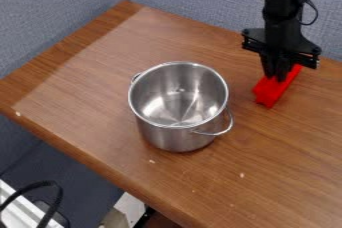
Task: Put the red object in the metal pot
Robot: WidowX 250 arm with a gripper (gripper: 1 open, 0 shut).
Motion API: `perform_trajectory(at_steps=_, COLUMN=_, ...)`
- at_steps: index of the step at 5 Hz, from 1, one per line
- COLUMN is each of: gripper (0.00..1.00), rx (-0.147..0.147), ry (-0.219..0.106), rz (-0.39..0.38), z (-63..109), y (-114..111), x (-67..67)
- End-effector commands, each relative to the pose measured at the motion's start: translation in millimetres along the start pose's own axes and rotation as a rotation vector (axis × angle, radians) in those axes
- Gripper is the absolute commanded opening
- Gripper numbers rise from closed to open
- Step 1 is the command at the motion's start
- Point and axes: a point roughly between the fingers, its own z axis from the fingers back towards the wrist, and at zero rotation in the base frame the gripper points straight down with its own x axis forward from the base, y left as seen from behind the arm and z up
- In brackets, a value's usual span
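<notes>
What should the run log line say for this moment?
phase: grasp | gripper: jaws shut on red object | red object: on table, right of metal pot | pot: empty, upright
</notes>
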Motion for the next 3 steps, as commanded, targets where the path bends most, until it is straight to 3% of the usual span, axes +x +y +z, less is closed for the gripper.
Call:
perform_trajectory(at_steps=1, gripper=0.00, rx=0.002, ry=-0.072, rz=0.014, z=26.8, y=-13.6, x=16.6)
perform_trajectory(at_steps=3, gripper=0.00, rx=0.011, ry=-0.087, rz=0.065, z=33.9, y=-8.1, x=8.6)
